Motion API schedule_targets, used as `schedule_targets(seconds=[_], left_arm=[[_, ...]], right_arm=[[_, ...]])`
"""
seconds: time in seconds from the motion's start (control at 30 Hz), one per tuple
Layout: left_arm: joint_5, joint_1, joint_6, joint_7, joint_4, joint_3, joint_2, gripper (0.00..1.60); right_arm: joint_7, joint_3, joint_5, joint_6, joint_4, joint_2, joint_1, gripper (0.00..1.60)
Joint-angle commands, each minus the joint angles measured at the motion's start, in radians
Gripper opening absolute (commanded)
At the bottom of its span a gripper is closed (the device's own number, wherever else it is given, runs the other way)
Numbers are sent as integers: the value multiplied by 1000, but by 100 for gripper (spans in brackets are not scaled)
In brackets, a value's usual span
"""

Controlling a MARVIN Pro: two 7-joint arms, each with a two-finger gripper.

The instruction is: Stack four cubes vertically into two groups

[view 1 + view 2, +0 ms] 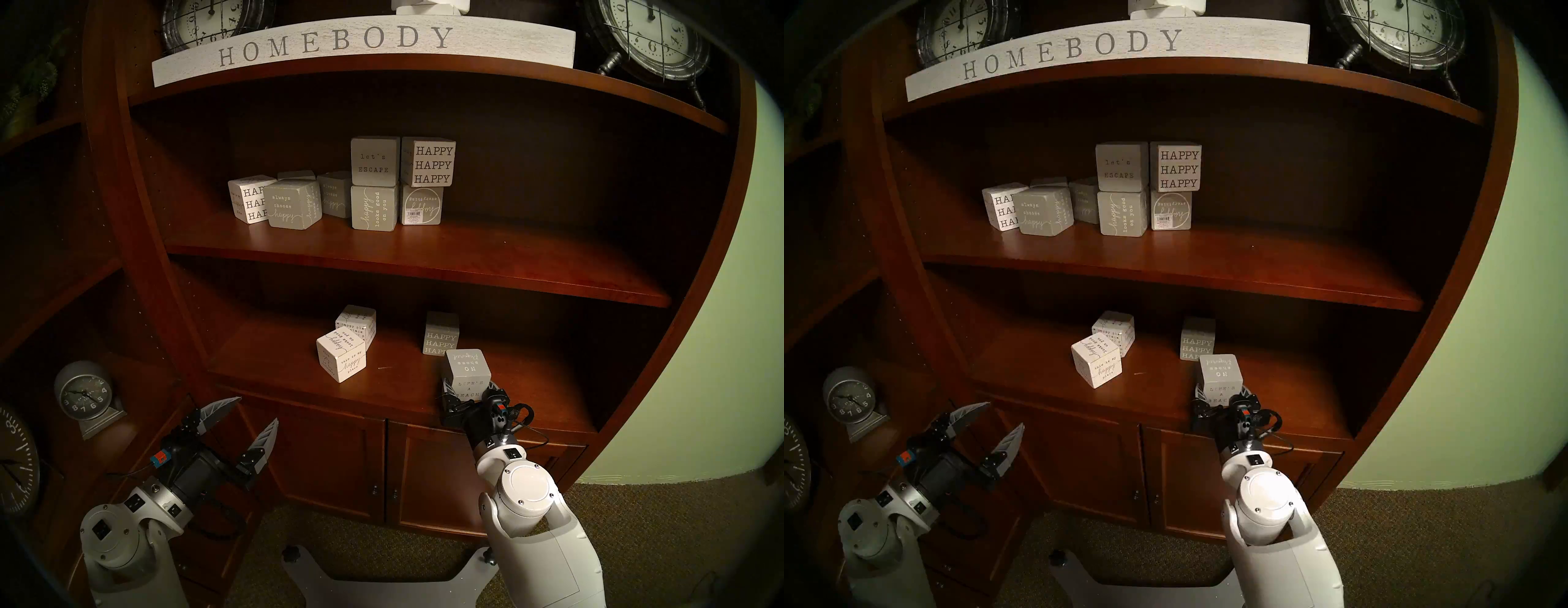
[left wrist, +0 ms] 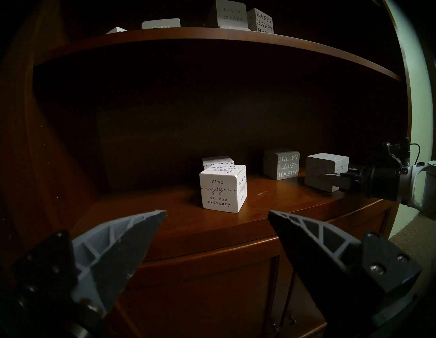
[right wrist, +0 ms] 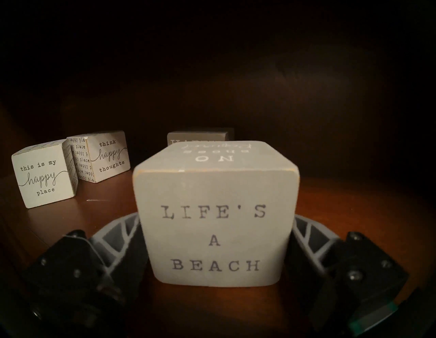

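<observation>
Two white cubes with small black lettering stand touching at the left of the lower shelf point(image 1: 275, 352): a front one point(image 1: 341, 361) point(image 3: 44, 174) and one behind it point(image 1: 356, 325) point(image 3: 103, 155). A grey "HAPPY HAPPY HAPPY" cube point(image 1: 441, 335) point(image 2: 282, 164) stands further right and back. My right gripper point(image 1: 469, 390) point(image 3: 217, 218) is open around the grey "LIFE'S A BEACH" cube point(image 1: 468, 371) point(image 3: 215, 226) near the shelf's front edge, just in front of the grey HAPPY cube. Whether it is lifted is unclear. My left gripper point(image 1: 257, 409) point(image 2: 217, 211) is open and empty, in front of and below the shelf edge.
The upper shelf point(image 1: 424, 254) holds several other cubes, among them a grey "let's ESCAPE" cube point(image 1: 375, 161) and a white "HAPPY HAPPY HAPPY" cube point(image 1: 430, 163) stacked on others. Cabinet doors point(image 1: 339, 463) sit below the lower shelf. A small clock point(image 1: 82, 392) stands at left.
</observation>
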Motion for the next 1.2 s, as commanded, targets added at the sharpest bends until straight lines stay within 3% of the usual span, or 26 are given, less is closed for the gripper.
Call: schedule_targets(seconds=[0.0, 0.37, 0.43, 0.47, 1.17], left_arm=[[-1, 0, 1, -2, -15, 2, -1, 160], [1, -3, 0, -6, -14, -1, -4, 160], [1, -3, 0, -7, -14, -1, -4, 160], [1, -4, 0, -7, -14, -1, -5, 160], [6, -9, -1, -15, -12, -6, -11, 160]], right_arm=[[8, 1, 7, -6, -40, 2, 0, 50], [22, 1, 23, 5, -119, 0, -13, 26], [22, -1, 23, 13, -134, -1, -12, 16], [23, -1, 24, 17, -137, -1, -9, 0], [4, -13, 19, 116, -124, -71, 194, 0]])
